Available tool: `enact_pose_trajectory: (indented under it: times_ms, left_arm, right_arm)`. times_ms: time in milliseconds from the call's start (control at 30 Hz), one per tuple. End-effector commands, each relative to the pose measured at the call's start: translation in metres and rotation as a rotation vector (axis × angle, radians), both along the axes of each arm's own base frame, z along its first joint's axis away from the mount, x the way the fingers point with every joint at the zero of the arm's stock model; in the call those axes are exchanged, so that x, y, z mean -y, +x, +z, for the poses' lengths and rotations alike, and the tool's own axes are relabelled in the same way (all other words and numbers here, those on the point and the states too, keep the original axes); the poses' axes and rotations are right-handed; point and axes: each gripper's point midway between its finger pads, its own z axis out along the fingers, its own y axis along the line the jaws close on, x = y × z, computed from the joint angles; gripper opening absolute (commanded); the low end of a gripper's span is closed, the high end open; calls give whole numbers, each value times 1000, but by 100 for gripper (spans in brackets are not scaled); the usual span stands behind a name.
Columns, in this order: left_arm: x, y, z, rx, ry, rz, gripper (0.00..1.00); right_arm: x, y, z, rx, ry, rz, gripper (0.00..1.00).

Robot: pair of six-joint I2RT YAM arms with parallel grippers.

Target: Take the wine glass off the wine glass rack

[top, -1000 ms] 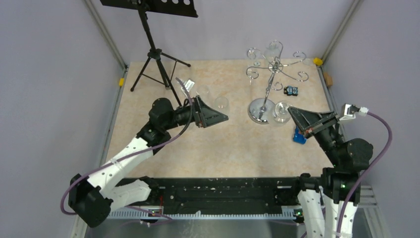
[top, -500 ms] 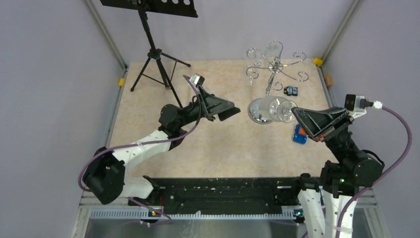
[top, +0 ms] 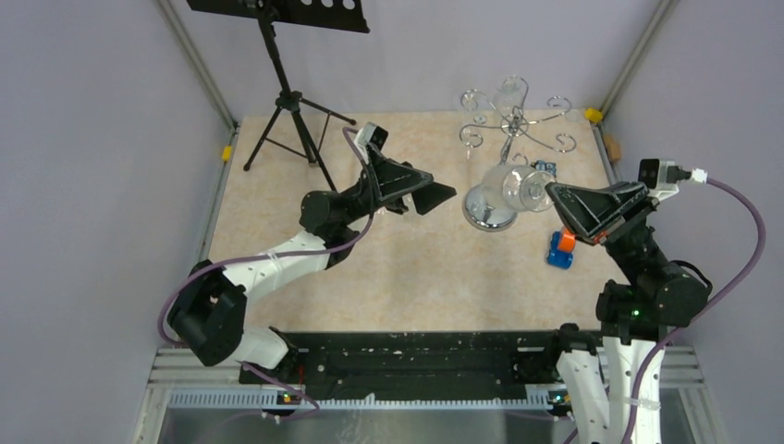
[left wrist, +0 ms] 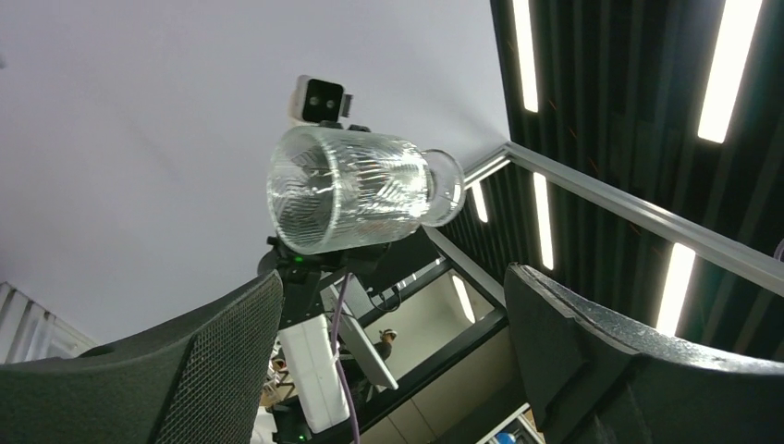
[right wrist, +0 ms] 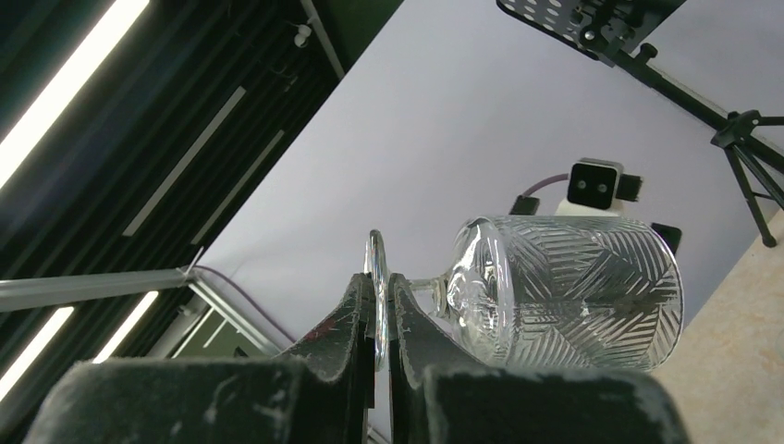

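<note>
The wine glass (top: 520, 188), clear with a cut pattern, lies on its side in the air just right of the chrome wine glass rack (top: 514, 122), off its arms. My right gripper (top: 555, 193) is shut on the glass's round foot (right wrist: 376, 277), and the bowl (right wrist: 573, 294) points away from it. My left gripper (top: 445, 196) is open and empty, left of the rack's disc base (top: 483, 209), facing the glass. In the left wrist view the glass (left wrist: 347, 190) floats beyond my spread fingers (left wrist: 199, 370). A second glass (top: 508, 92) hangs on the rack.
A black tripod music stand (top: 288, 100) stands at the back left. A blue and orange block (top: 559, 248) lies under my right gripper. A small black and blue item (top: 544, 168) sits behind the rack base. Frame posts rise at the back corners.
My right gripper has risen and carried the glass up and back from beside the rack base, turning it onto its side. My left arm has swung right and tilted up toward the glass.
</note>
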Motion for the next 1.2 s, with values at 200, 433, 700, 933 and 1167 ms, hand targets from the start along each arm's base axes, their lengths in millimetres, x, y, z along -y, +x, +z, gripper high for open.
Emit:
enact_pose_trajectory:
  times_ms: [200,433,700,933,1167]
  left_arm:
    - [2,-5,32,127,-26,32,88]
    - [8,12,20,125,72,143,88]
    - [-18,27,19,152,132,296,89]
    - [-34,32,23,152,133,312,89]
    - [-40,27,34,179,106,295,84]
  right_arm:
    - [1,11,21,106,-19,-16,0]
    - [1,56,46,59,0,59,0]
    - [-36,93,49,-13,47,200,0]
    - [-56,82,52,-37,104,281,0]
    - [-68,77,50,-57,129,317,0]
